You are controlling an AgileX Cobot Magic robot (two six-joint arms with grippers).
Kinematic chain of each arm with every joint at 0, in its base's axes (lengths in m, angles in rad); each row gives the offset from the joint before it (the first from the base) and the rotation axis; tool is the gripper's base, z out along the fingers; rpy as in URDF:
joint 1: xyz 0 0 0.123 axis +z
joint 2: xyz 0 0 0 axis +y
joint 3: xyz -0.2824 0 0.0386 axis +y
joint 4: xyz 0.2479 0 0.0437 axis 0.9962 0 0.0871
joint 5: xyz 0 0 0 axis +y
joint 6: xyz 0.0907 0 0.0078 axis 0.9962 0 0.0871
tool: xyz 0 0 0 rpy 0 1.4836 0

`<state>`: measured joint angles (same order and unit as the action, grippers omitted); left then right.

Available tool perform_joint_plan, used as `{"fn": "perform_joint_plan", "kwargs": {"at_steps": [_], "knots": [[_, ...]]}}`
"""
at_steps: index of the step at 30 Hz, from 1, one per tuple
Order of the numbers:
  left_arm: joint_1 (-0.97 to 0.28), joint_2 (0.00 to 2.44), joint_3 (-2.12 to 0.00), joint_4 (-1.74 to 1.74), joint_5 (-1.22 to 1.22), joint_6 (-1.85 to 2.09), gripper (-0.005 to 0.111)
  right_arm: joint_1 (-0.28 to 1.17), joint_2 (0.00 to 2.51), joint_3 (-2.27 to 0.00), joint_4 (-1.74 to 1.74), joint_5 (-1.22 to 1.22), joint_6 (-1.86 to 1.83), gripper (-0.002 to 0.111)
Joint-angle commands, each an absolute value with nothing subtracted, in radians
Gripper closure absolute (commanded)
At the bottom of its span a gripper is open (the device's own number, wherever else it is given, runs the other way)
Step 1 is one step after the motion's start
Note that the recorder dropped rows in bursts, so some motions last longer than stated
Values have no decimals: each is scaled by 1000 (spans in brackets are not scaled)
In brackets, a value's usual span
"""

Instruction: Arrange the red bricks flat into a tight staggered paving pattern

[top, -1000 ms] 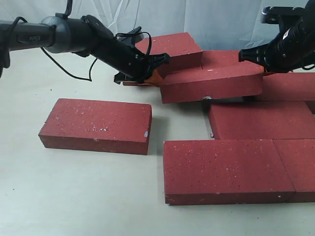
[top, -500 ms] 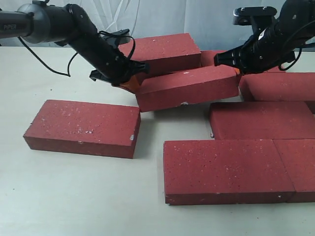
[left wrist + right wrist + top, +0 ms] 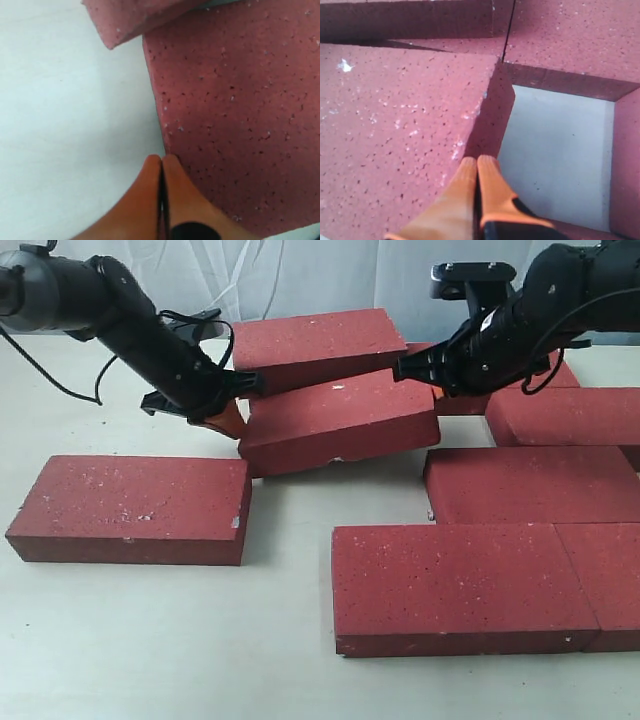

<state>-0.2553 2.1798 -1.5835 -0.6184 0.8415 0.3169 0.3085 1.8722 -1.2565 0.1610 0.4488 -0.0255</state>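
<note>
White tabletop (image 3: 150, 640) carries red bricks (image 3: 450, 585) lying flat, most grouped at the right, a lone brick (image 3: 130, 505) at the left. Between them the middle brick (image 3: 340, 425) sits askew. The left tool (image 3: 161, 159), fingers pressed together, touches one end; the right tool (image 3: 476, 161), likewise pressed together, touches the opposite corner.

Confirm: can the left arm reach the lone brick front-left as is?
Path looks free: the lone brick lies bare, close to the left gripper. But that gripper, shut, presses one end of the middle brick, the right gripper the other, so probably not until it lets go.
</note>
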Motion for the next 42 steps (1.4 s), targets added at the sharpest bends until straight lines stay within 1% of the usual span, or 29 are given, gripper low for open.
{"fn": "perform_joint_plan", "kwargs": {"at_steps": [1, 8, 16, 23, 28, 42], "knots": [[-252, 2159, -1583, -676, 846, 317, 107, 360, 1922, -1269, 211, 408, -32, 109], [-236, 2151, -1583, -639, 863, 315, 107, 357, 1974, -1313, 204, 433, -29, 109], [-202, 2151, -1581, -582, 893, 276, 107, 336, 1976, -1314, 124, 490, 30, 109], [-198, 2151, -1537, -567, 871, 263, 107, 292, 1945, -1314, 113, 523, 64, 109], [-198, 2147, -1518, -574, 859, 263, 107, 288, 1919, -1314, 82, 559, 64, 109], [-198, 1977, -1518, -496, 908, 263, 107, 291, 1840, -1311, 78, 673, 64, 109]]}}
